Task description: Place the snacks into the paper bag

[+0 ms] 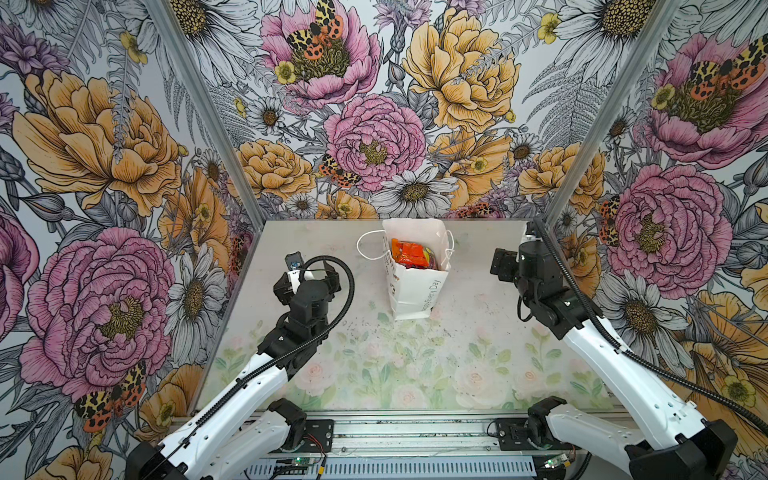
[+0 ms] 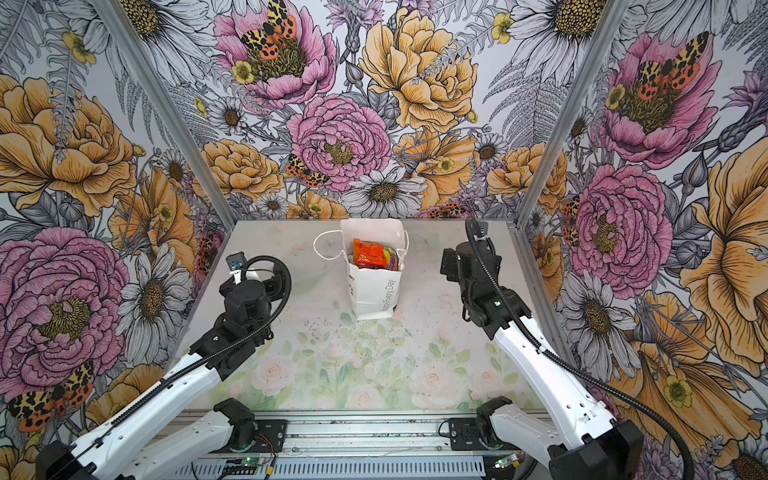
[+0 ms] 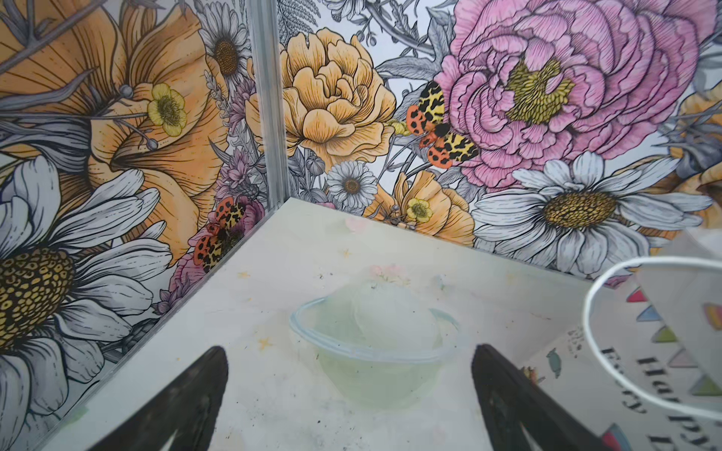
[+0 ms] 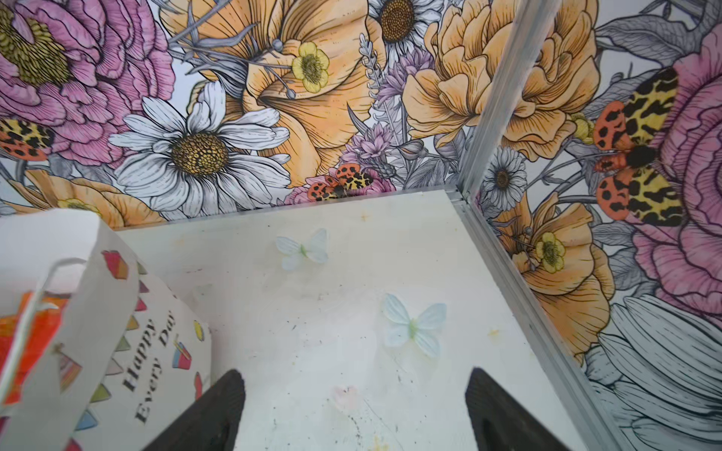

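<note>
Floral walls (image 1: 104,166) close in a pale surface (image 1: 457,332) printed with faded roses.

The left arm (image 1: 249,374) reaches up from the near left corner in both top views, its wrist held nearly level over the surface to the left of the bag. The right arm (image 1: 602,345) reaches up from the near right corner, its wrist to the right of the bag. Both wrists are apart from the bag.

The paper bag (image 1: 415,291) stands upright towards the back of the surface, about midway between the two wrists. It is white, with grey "Happy Every Day" lettering and white cord handles, and its mouth is open. It also shows in a top view (image 2: 374,291) and at the edge of each wrist view (image 3: 664,351) (image 4: 97,332).

The snacks (image 1: 409,253) sit inside the bag. Orange and red packets fill its mouth (image 2: 372,254), with a little yellow and purple beside them. How many lie beneath cannot be told.

In the left wrist view the left jaws stand wide apart, holding and touching nothing. A faint pale-green ringed shape (image 3: 375,336) lies on the surface between and beyond them. Whether it is print or a clear object cannot be told.

In the right wrist view the right jaws are also spread wide and empty over bare surface. Two pale printed butterflies (image 4: 414,330) lie beyond them.
</note>
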`<state>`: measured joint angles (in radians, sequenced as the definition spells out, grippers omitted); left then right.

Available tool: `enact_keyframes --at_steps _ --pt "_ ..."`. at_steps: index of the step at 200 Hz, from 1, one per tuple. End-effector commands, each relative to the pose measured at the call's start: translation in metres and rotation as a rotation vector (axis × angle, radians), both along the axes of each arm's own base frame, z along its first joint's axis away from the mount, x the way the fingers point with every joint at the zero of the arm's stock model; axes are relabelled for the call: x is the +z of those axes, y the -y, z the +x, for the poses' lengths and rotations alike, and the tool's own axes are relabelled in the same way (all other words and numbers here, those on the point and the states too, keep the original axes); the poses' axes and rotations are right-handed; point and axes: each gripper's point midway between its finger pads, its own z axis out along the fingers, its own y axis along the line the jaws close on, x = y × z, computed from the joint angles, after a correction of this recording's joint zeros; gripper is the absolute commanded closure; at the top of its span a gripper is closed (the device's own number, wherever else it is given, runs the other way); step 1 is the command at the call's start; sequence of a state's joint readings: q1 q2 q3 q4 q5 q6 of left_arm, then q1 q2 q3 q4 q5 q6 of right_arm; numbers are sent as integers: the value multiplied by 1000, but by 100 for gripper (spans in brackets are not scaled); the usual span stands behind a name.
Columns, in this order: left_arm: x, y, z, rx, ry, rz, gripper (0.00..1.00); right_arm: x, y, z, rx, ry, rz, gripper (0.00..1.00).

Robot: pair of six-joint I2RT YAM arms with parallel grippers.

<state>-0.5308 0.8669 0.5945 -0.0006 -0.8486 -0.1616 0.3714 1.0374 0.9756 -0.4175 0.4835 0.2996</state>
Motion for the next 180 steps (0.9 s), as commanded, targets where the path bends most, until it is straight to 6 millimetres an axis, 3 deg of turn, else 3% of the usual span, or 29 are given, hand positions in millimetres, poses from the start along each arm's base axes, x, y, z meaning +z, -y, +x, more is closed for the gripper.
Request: enact_keyframes --at_steps 1,50,102,112,123,146,163,172,180 --pt "18 -17 -1 60 146 71 1 5 12 4 -28 140 -86 10" --pt "-48 -39 29 52 -10 131 1 -50 38 9 -147 164 -189 8" --pt "-100 -48 54 16 -23 78 1 -127 32 32 -101 117 -272 5" --pt "-101 -45 58 -14 4 89 1 -139 31 36 -86 107 -293 4" --pt "-102 -35 62 -86 -4 130 1 -141 26 41 -64 112 -327 4" --pt "-104 -35 70 -121 -1 156 1 -148 14 50 43 104 -375 3" --pt "-115 -45 76 -134 34 118 1 -149 14 52 58 141 -391 2" --pt "-131 -55 77 -141 22 69 1 -148 18 51 52 136 -369 1" --pt "-125 -63 80 -123 54 40 1 -148 21 49 59 144 -338 2"
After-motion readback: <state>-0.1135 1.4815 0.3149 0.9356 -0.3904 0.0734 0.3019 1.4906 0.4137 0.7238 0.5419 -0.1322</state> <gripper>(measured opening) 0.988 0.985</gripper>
